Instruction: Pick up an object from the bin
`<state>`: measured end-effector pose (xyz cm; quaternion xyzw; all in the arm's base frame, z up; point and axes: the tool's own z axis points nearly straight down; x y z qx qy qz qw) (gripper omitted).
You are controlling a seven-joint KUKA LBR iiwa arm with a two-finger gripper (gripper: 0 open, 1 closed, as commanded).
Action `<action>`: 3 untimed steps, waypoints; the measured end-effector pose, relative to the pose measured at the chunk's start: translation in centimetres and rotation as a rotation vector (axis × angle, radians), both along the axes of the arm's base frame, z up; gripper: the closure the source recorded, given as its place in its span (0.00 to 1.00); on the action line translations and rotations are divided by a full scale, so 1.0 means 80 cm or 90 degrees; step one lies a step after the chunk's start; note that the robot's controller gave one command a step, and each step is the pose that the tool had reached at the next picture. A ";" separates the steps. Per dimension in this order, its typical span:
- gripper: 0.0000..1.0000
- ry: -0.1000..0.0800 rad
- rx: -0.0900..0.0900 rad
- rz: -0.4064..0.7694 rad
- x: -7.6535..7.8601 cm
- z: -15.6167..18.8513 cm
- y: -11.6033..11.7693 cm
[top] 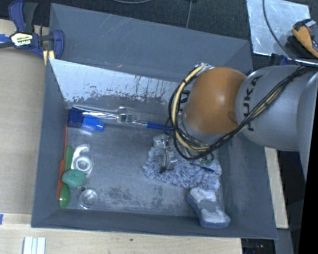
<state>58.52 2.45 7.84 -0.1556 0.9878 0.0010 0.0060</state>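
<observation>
Nearest the lens stood the arm's orange wrist cover [214, 101], the gripper [165, 153] below it low over the left edge of a crumpled blue-grey cloth [186, 174] at the bin's [156, 54] centre-right; whether spread or closed could not be told. A grey lump [209, 211] lay just beside the cloth by the near wall, and a row of small blue, clear and green things [80, 163] lay well apart at the left. Judged stage: approach only — grasp unconfirmed, lift outstanding.

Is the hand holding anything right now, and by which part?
It cannot be told. The hand is down on the crumpled blue-grey cloth, at its end nearer the middle of the bin; whether it grips the cloth is hidden.
</observation>
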 end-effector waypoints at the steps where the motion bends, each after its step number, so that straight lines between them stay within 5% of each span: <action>1: 1.00 0.000 0.000 0.000 0.000 0.000 0.000; 3: 1.00 -0.001 0.000 -0.002 0.000 0.058 -0.001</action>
